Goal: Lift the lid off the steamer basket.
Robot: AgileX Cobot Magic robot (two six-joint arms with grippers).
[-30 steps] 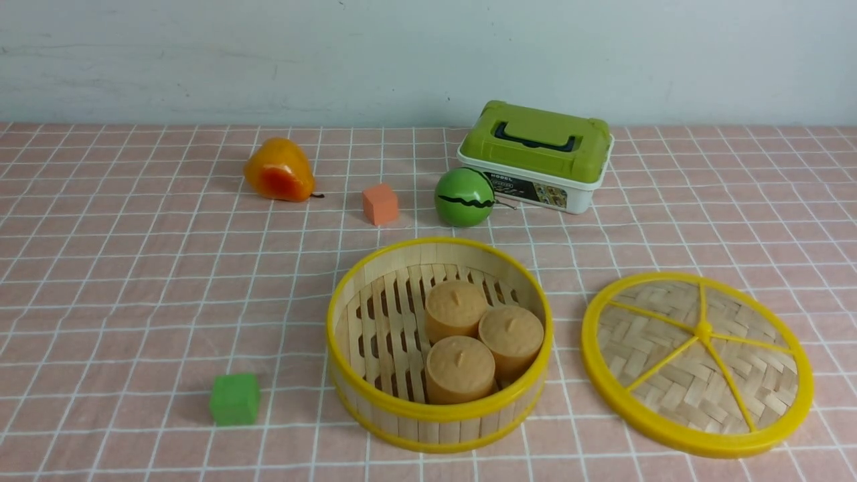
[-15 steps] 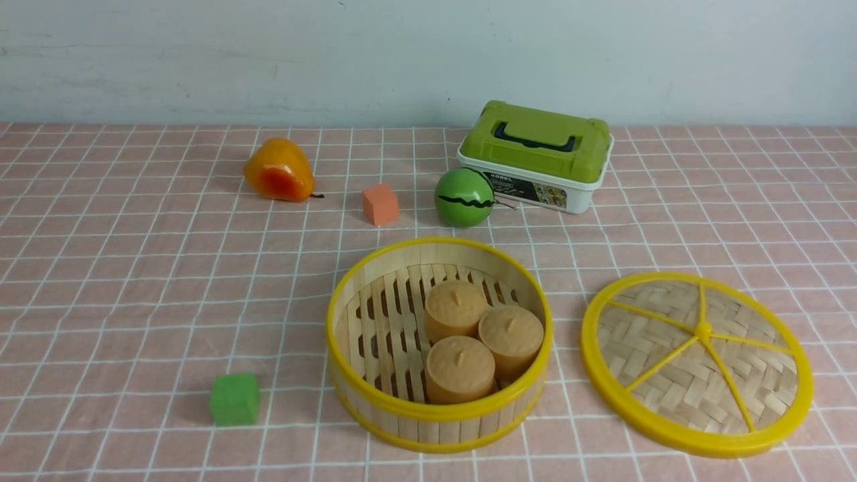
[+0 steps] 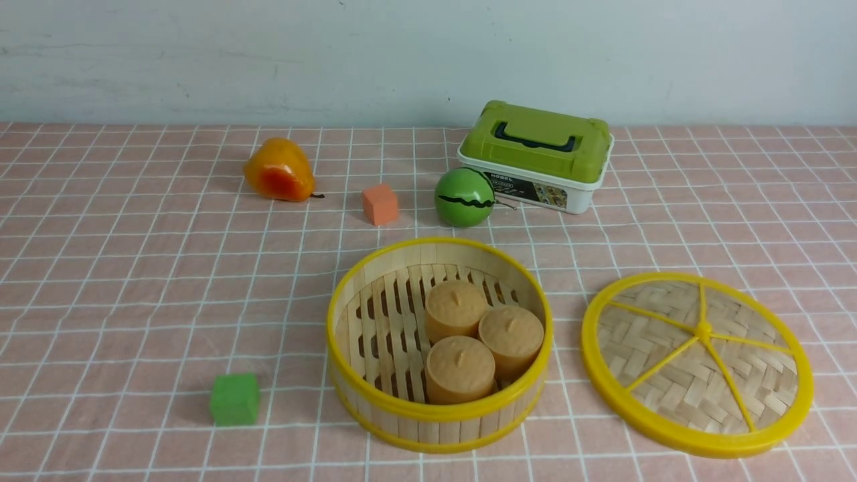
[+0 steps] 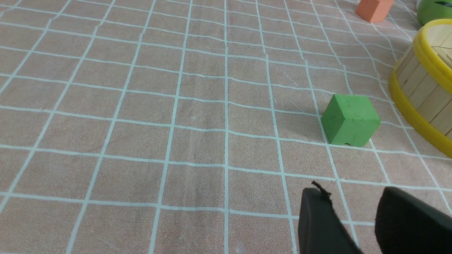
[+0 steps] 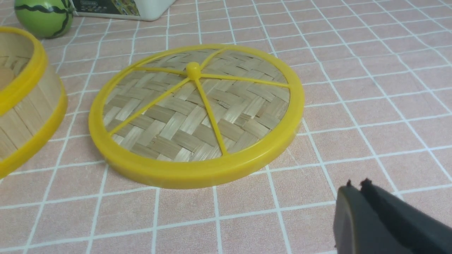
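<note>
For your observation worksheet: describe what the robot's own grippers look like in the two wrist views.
Only fingertips show. The left gripper has two broad, matte black fingers with a thin frayed wisp at one tip. The right gripper has matte black, flat fingers with slightly ragged tips. No cables or markings are visible.

My table (image 3: 120, 281) wears a pink cloth gridded in white, and everything but the buns in the basket rests straight on it. The lid (image 3: 696, 361) lies flat just ahead of my right gripper (image 5: 356, 187), the steamer basket (image 3: 438, 408) beside it toward my left. The green cube (image 4: 350, 120) sits just ahead of my left gripper (image 4: 349, 197), near the basket's wall. Farther out from both — a toy pear (image 3: 278, 171), an orange cube (image 3: 379, 203), a toy watermelon (image 3: 463, 197), and a white box with green lid (image 3: 537, 155).
</note>
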